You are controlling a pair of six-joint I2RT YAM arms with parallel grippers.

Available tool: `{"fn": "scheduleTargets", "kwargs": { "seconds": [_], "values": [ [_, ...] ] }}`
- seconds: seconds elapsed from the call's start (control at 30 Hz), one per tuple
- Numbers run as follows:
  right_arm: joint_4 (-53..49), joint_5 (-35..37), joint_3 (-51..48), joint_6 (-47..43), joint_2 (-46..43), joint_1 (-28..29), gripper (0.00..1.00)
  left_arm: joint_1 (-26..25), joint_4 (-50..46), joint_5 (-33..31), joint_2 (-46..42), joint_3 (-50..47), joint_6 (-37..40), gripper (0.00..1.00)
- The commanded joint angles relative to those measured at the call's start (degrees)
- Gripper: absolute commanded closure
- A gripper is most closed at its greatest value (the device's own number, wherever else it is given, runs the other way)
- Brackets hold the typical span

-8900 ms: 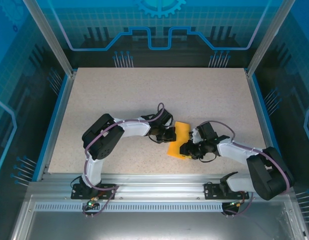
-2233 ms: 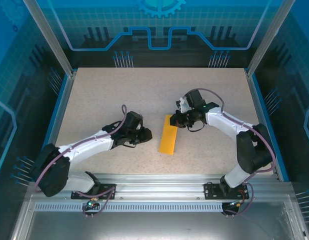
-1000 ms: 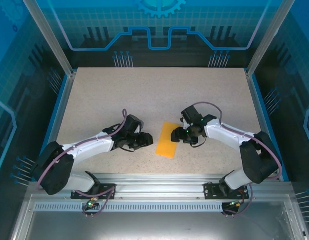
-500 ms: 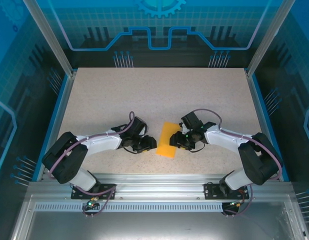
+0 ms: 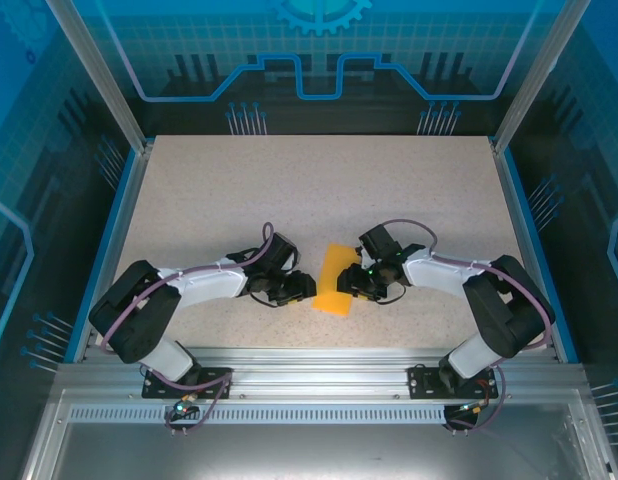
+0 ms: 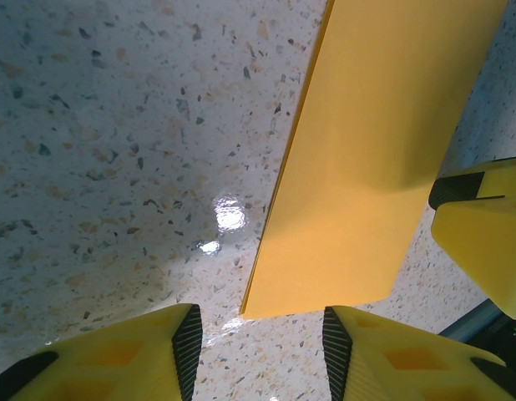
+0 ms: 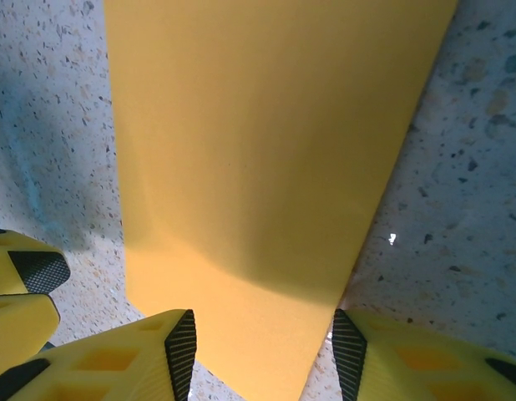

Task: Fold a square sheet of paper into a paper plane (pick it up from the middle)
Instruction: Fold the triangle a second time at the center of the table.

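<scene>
Paper between left gripper, right gripper

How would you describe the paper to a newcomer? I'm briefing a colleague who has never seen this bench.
Find the speckled beige table, then look toward its near edge, at mid-width. There, between the left gripper and the right gripper, lies the paper, a narrow strip. It alone lies loose on the pale surface, bright orange-yellow.
</scene>
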Motion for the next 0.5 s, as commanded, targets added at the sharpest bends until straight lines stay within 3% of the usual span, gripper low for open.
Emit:
{"fn": "scheduleTargets", "kwargs": {
  "seconds": [0.0,0.17,0.47],
  "values": [
    [-0.4,-0.1,0.6,0.6,-0.8,0.7,0.51,-0.3,-0.4,1.2,0.5,1.4,0.7,0.54],
    [-2.2,3.5,0.9,1.7,-3.1,0.7,0.51,-0.3,-0.5,1.2,0.4,1.4,0.8,0.54],
    [1.2,1.0,1.8,2.0,-0.6,0.8,0.51,-0.4,-0.3,1.2,0.7,1.7,0.8,0.54]
  ]
}}
